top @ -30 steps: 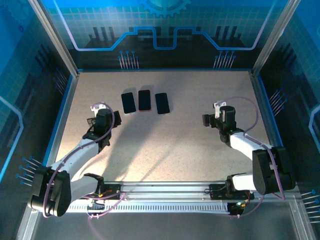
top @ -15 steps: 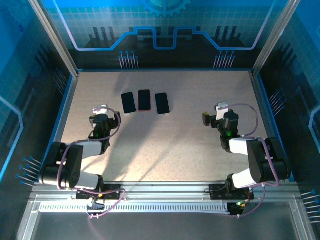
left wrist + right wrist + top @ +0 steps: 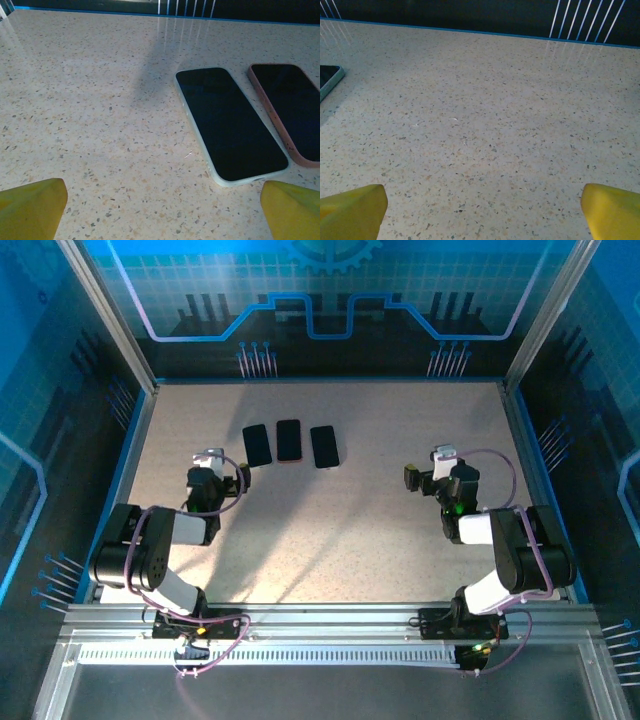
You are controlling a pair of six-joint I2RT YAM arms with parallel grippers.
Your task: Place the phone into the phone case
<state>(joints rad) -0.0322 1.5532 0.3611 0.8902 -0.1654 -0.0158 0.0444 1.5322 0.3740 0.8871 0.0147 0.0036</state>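
open, the left end effector [image 3: 162, 212] faces a pale-rimmed slab [image 3: 230, 125] and a pink-rimmed slab [image 3: 292, 107] flat side by side on the worktop [image 3: 75, 100], seemingly phone and case set within reach; the right end effector [image 3: 482, 212], also open, sits apart.

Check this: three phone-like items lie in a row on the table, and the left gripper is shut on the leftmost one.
Not shut: the left gripper is open and empty; the left wrist view shows the leftmost item lying free on the table.

bright blue-tinged overhead light, soft arm shadows on table [image 3: 330, 530], sharp focus, faint glare
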